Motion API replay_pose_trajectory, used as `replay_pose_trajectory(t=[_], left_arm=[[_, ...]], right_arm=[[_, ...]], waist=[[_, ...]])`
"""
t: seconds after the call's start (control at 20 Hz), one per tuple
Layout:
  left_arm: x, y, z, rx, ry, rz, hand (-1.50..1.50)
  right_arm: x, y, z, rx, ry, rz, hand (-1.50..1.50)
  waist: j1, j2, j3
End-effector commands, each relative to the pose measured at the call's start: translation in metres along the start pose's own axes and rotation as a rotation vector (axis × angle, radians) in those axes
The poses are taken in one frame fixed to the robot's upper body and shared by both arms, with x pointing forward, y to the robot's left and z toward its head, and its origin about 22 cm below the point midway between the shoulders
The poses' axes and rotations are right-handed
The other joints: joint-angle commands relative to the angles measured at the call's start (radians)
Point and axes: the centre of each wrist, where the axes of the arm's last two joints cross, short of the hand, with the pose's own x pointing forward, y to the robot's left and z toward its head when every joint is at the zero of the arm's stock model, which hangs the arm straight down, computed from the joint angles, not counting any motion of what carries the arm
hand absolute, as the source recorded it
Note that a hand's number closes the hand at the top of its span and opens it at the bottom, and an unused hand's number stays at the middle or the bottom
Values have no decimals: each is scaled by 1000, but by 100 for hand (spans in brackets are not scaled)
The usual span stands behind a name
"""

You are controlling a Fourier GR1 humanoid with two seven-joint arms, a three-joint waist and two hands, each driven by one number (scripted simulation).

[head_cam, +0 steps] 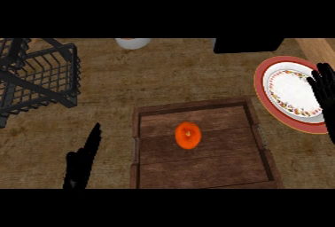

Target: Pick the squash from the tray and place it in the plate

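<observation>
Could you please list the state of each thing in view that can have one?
Squash: lying in the tray, unheld.
Tray: holds only the squash.
Plate: bare, right of the tray.
Left hand: open, left of the tray.
Right hand: open, over the plate's right edge.

No readable text or labels

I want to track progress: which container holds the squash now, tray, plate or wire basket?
The wooden tray: the orange squash lies at its middle.
</observation>
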Motion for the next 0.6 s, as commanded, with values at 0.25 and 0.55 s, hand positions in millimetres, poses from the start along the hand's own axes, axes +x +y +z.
replay_pose_trajectory(t=[0.25, 0.55], left_arm=[[43, 26, -27, 1, 95, 82, 0], [31, 7, -13, -71, 90, 138, 0]], right_arm=[[84, 31, -29, -181, -211, -31, 150], [3, 61, 18, -571, -109, 207, -150]], waist=[[28, 7, -38], [20, 7, -37]])
